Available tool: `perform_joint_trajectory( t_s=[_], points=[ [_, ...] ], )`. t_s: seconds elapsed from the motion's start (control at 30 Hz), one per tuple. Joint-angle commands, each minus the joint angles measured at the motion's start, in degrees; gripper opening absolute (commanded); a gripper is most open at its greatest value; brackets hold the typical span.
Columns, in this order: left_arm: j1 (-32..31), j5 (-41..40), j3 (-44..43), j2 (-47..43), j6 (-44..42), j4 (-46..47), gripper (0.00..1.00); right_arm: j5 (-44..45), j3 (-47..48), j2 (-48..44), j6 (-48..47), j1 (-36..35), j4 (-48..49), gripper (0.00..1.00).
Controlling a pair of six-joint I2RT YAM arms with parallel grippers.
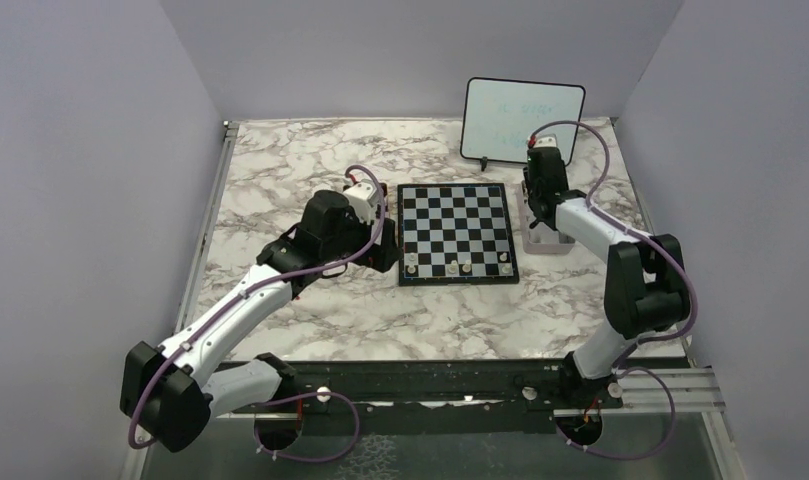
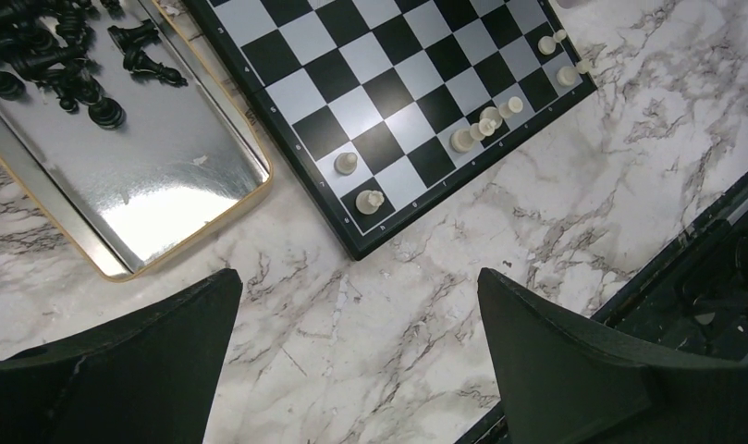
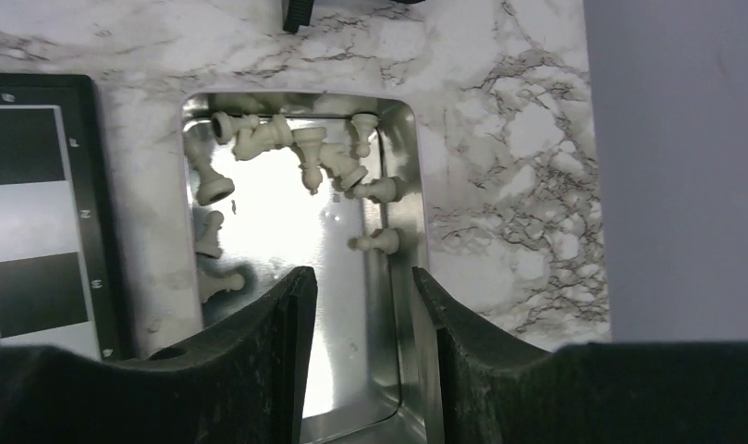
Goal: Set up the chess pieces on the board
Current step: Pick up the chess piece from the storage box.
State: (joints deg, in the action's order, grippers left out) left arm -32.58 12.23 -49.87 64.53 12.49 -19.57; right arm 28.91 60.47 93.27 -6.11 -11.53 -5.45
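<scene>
Top view: flat black-and-white checked chessboard mid-table on grey-veined marble table. A few tiny cream-white chess pieces upright on the near rows. Left arm stretched to the chessboard's near-left corner. Right arm bent down over small rectangular metal tray, just right of the chessboard. Upright white whiteboard at the far edge, behind.

Left wrist view: left gripper released, black fingers spread wide, only bare marble between them, hovering just off the chessboard's corner. Two cream-white chess pieces on squares near that corner, a tight cluster further along the edge rows, a few more near the far corner; upright or tipped, cannot tell. Beside the chessboard, shiny tan-rimmed metal tray with a heap of black chess pieces at one end.

Right wrist view: right gripper low over the small rectangular metal tray, fingers partway apart, tray floor showing in the gap, grasping nothing. Cream-white chess pieces lying on their sides in the tray, mostly at its far end, two against the right wall. Chessboard edge at frame left, just beside the tray.
</scene>
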Motion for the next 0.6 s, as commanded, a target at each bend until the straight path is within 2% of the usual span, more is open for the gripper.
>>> perform_joint_trajectory(
  t_s=[0.0, 0.13, 0.27, 0.4, 0.57],
  points=[
    [0.3, -3.5, 1.5, -4.5, -1.3, 0.5, 0.99, 6.4, 3.7, 5.0, -10.9, 0.4, -1.6, 0.46],
    [0.3, -4.2, 1.6, -5.3, -1.6, 0.6, 0.99, 2.8, 5.2, 7.8, -19.5, 0.7, -2.9, 0.46],
    [0.3, -3.3, 1.5, -5.1, -1.5, 0.6, 0.99, -2.2, 5.5, 8.5, -26.5, 1.7, -3.2, 0.4],
    [0.3, -2.8, 1.5, -4.9, -1.5, 0.6, 0.99, -9.2, 5.7, 8.8, -31.2, 3.6, -5.1, 0.35],
    [0.3, -3.0, 1.7, -4.7, -1.6, 0.7, 0.99, -16.9, 8.3, 10.5, -35.8, 6.3, -9.2, 0.34]
  ],
)
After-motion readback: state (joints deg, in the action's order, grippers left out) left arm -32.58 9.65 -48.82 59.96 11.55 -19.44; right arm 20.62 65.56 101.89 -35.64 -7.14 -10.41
